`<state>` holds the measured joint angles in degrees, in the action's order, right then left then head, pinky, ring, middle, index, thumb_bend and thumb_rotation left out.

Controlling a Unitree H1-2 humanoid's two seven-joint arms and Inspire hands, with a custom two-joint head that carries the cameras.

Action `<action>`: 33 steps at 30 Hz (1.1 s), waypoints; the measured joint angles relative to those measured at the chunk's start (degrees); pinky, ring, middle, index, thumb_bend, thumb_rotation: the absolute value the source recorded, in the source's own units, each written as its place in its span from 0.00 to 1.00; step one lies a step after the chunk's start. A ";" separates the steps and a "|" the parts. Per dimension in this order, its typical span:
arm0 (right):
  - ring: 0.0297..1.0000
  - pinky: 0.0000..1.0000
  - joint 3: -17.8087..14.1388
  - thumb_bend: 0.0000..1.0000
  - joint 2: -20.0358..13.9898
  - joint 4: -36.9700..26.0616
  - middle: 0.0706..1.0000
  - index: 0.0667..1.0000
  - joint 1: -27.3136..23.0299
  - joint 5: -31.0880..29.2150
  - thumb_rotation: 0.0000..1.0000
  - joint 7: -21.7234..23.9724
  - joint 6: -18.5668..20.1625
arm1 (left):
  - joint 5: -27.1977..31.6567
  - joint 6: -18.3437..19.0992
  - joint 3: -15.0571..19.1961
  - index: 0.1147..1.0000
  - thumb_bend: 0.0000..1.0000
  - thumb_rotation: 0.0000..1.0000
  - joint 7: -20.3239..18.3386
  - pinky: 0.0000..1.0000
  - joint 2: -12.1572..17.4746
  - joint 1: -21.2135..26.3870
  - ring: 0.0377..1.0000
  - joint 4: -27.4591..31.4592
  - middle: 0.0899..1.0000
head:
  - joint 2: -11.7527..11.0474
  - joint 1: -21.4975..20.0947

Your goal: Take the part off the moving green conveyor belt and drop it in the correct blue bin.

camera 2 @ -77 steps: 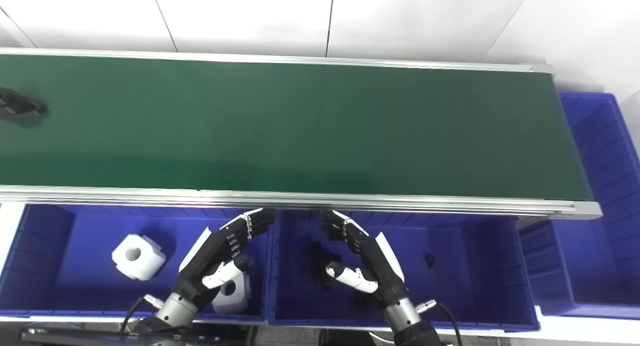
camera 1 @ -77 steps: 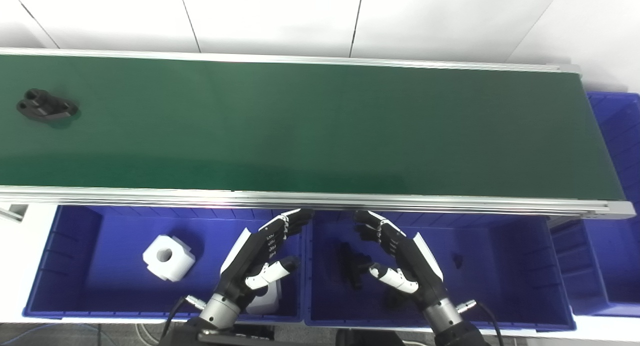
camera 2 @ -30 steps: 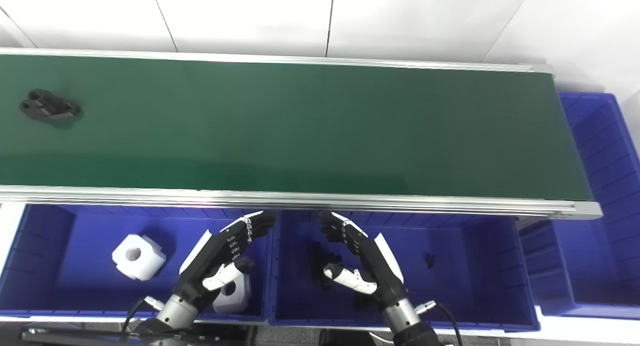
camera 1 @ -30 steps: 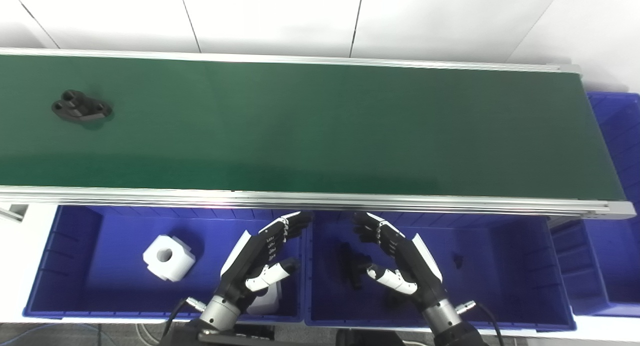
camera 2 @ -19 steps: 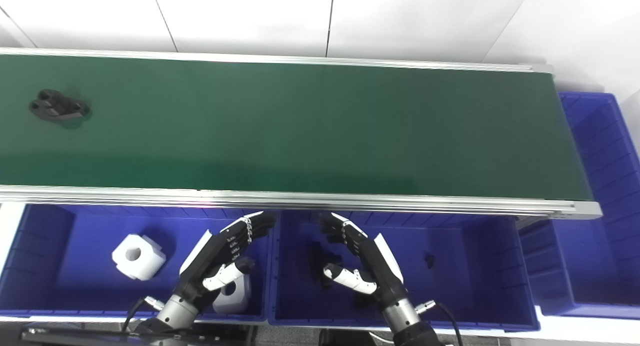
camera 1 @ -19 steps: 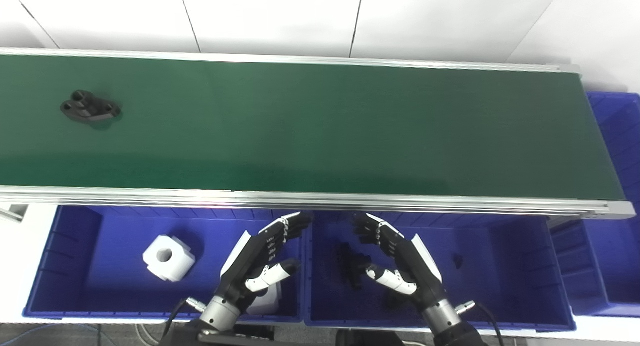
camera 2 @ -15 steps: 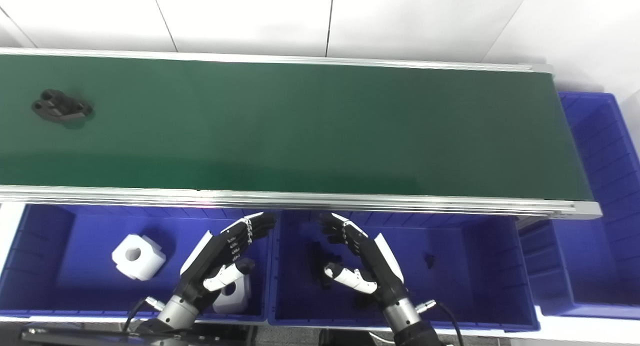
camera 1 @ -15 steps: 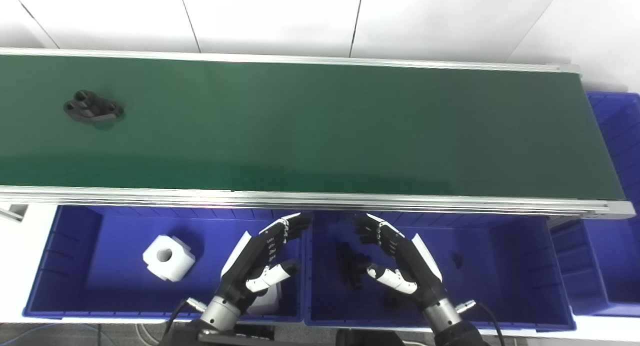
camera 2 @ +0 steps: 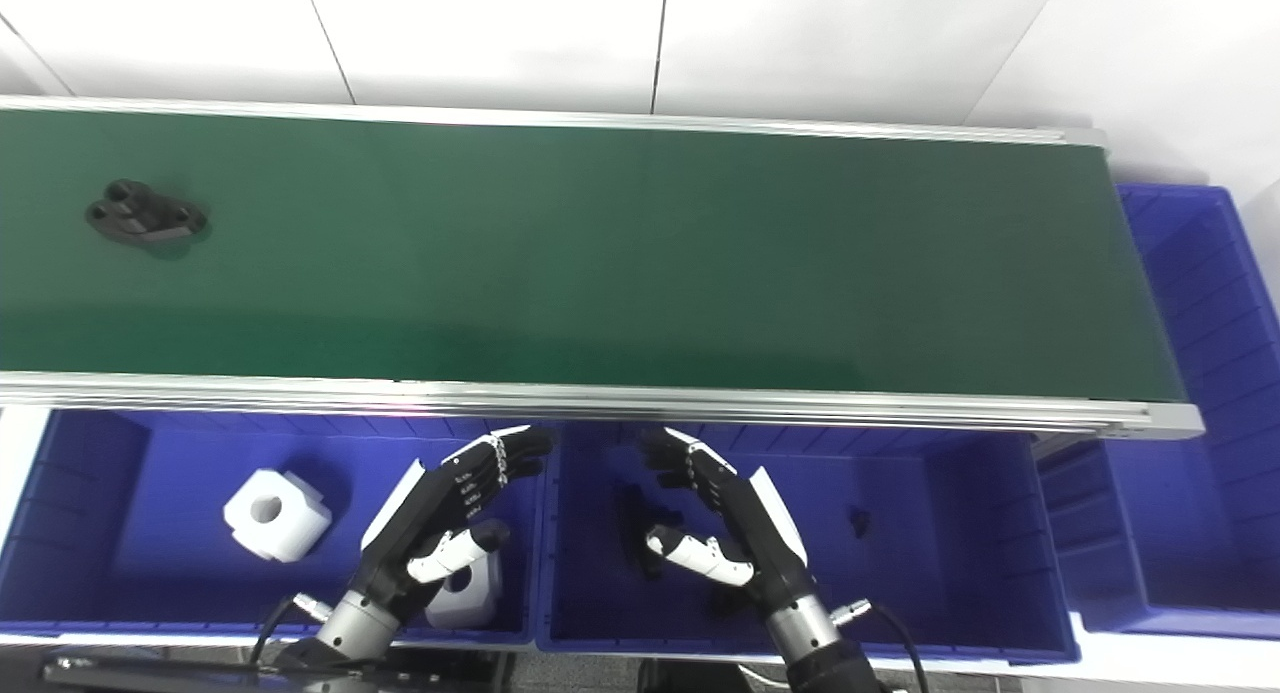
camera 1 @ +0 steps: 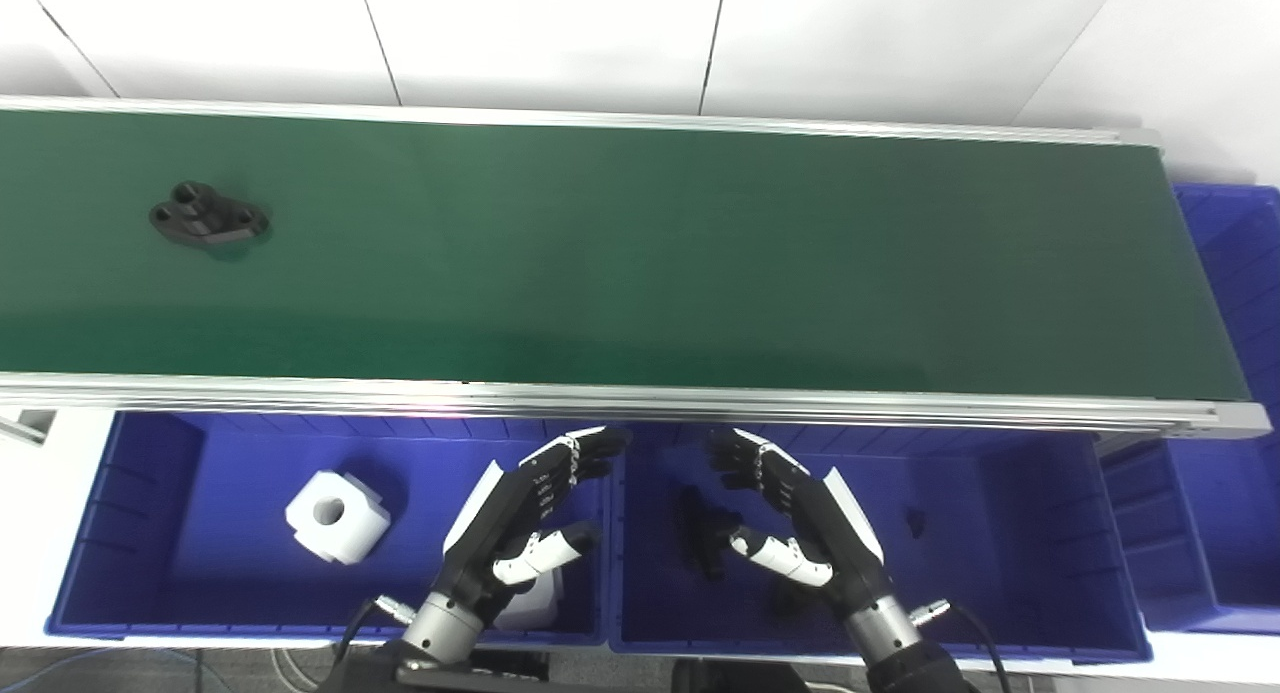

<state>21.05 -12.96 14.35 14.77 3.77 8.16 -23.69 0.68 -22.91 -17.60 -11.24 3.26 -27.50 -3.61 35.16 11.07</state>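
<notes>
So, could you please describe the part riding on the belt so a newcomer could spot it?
Find the long green conveyor belt and follow it toward its left end. The black part lies there alone, a bracket with a raised round hub and round holes, the only thing on the belt.

No text, label, brand, number or sign can be read anywhere in these views, neither on the belt, nor on the bins, nor on the hands.
</notes>
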 measured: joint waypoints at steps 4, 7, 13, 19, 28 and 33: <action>0.80 0.76 0.34 0.85 -0.15 0.29 0.81 0.82 -0.22 0.03 0.71 -0.14 0.00 | -0.02 -1.23 0.01 0.73 0.88 0.69 0.00 0.82 0.00 -0.01 0.85 -0.15 0.82 | -0.61 0.26; 0.80 0.76 0.57 0.85 -0.14 0.93 0.81 0.82 -0.54 0.03 0.71 -0.27 0.00 | -0.10 -1.36 0.02 0.73 0.88 0.70 0.00 0.83 0.01 0.14 0.85 -1.17 0.82 | -1.05 0.26; 0.80 0.75 0.52 0.84 -0.02 2.63 0.81 0.81 -1.14 -0.66 0.69 0.17 -0.01 | -0.19 -1.50 0.09 0.73 0.88 0.68 0.00 0.83 0.00 1.05 0.85 -2.78 0.82 | -3.08 0.79; 0.79 0.74 0.52 0.86 0.04 5.00 0.81 0.80 -2.20 -0.86 0.71 0.32 -0.04 | -0.05 -1.88 0.23 0.72 0.89 0.68 0.00 0.82 -0.07 2.56 0.84 -5.85 0.81 | -5.63 2.11; 0.79 0.75 -0.34 0.89 0.30 8.62 0.80 0.79 -3.69 -1.74 0.70 1.38 -0.11 | -0.02 -3.20 0.60 0.70 0.85 0.66 0.02 0.80 -0.31 4.55 0.82 -8.51 0.79 | -9.93 4.40; 0.78 0.75 -1.39 0.90 0.84 10.19 0.80 0.78 -4.17 -2.44 0.72 2.68 -0.11 | 0.05 -3.50 0.99 0.70 0.86 0.65 0.04 0.80 -0.40 5.91 0.82 -9.93 0.79 | -11.16 6.24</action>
<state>19.67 -12.12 24.54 10.60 1.33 10.84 -23.80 0.73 -26.41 -16.61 -11.21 2.86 -21.58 -13.54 24.00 17.31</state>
